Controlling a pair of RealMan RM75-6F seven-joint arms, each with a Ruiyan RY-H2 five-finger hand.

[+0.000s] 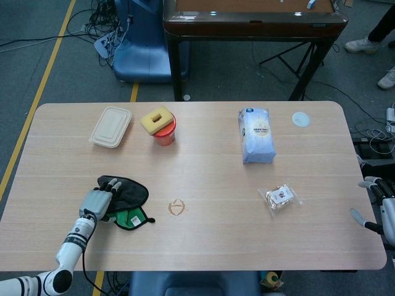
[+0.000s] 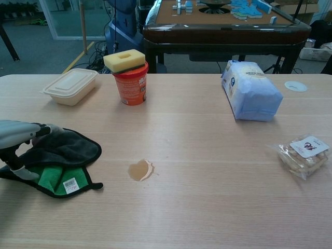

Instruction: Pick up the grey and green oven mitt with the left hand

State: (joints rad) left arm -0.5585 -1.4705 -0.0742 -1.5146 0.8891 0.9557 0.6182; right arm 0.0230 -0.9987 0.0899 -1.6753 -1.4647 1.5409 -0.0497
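We see one wooden bench (image 1: 203,185). Far to the right of the left robot hand (image 1: 99,198) lies one blue bag (image 1: 255,135). Beneath that robot hand lies the one oven mitt (image 2: 67,155), dark grey outside, green inside with a white tag, flat. Its fingers (image 2: 49,128) rest spread over the mitt's grey side. The right robot hand (image 1: 379,209) hangs off the bench edge, fingers apart, holding nothing.

Grey and green mitt (image 2: 65,161) showing a white tag, grey hand (image 1: 97,200) with light grey fingertips, orange cup (image 2: 130,82) wearing a yellow sponge (image 2: 124,59), beige box (image 2: 70,86), pale blue bag (image 2: 251,90), light wood table (image 2: 207,155)
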